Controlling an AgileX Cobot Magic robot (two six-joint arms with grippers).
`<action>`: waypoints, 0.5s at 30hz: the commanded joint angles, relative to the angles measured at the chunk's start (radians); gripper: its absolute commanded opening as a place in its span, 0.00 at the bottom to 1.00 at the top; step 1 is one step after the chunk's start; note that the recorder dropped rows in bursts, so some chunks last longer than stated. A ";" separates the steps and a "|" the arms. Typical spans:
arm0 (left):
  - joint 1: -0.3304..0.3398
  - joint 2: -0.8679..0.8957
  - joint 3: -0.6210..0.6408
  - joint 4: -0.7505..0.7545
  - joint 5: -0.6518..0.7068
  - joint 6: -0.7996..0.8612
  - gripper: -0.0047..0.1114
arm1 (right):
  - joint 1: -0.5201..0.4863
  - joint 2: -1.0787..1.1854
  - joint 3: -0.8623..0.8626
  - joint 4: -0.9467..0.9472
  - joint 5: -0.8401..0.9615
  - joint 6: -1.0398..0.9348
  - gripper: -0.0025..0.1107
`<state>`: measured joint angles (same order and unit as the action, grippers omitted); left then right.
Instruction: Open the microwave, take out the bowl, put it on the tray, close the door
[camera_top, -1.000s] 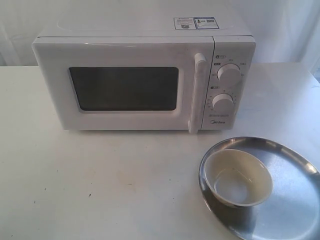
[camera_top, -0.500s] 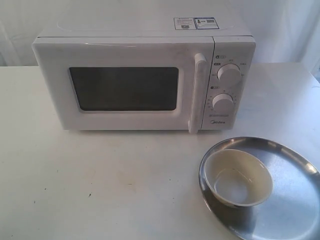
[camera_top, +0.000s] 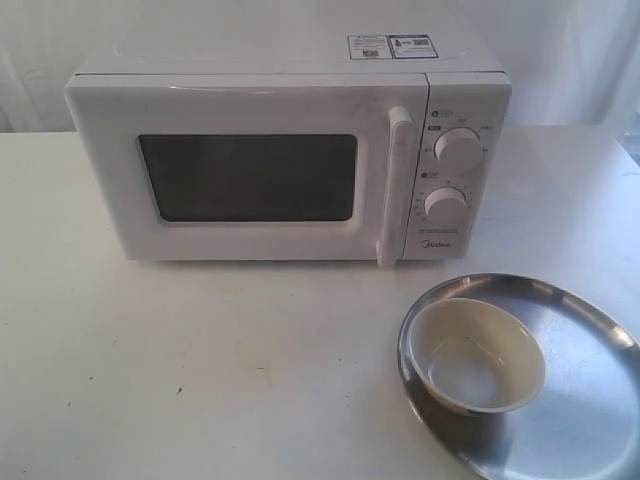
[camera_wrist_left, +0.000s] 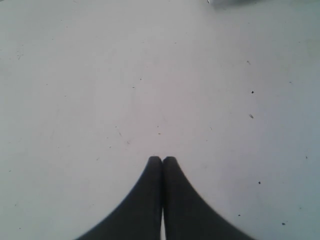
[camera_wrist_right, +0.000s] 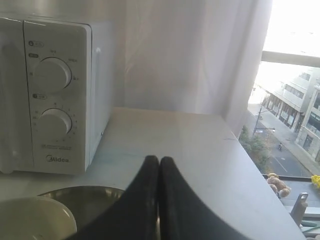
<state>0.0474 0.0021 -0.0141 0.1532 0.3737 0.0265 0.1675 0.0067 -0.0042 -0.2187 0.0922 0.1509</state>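
The white microwave (camera_top: 285, 150) stands at the back of the table with its door (camera_top: 250, 175) closed, the bar handle (camera_top: 396, 185) upright beside two dials. The cream-white bowl (camera_top: 477, 355) sits on the left part of the silver tray (camera_top: 580, 400) at the front right. Neither gripper shows in the exterior view. My left gripper (camera_wrist_left: 162, 159) is shut and empty over bare tabletop. My right gripper (camera_wrist_right: 159, 159) is shut and empty, just in front of the tray (camera_wrist_right: 85, 197) and bowl (camera_wrist_right: 30, 217), with the microwave's dial panel (camera_wrist_right: 52, 95) to one side.
The white table (camera_top: 200, 360) stretches in front of the microwave. A white curtain (camera_wrist_right: 190, 50) hangs behind, and a window with a street far below lies past the table's right edge (camera_wrist_right: 250, 160).
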 joint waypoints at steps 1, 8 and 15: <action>0.000 -0.002 0.010 -0.010 0.041 0.000 0.04 | -0.008 -0.007 0.004 0.093 -0.019 -0.103 0.02; 0.000 -0.002 0.010 -0.010 0.041 0.000 0.04 | -0.008 -0.007 0.004 0.137 0.054 -0.131 0.02; 0.000 -0.002 0.010 -0.010 0.041 0.000 0.04 | -0.008 -0.007 0.004 0.137 0.087 -0.128 0.02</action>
<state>0.0474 0.0021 -0.0141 0.1532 0.3737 0.0265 0.1675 0.0067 -0.0042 -0.0839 0.1801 0.0335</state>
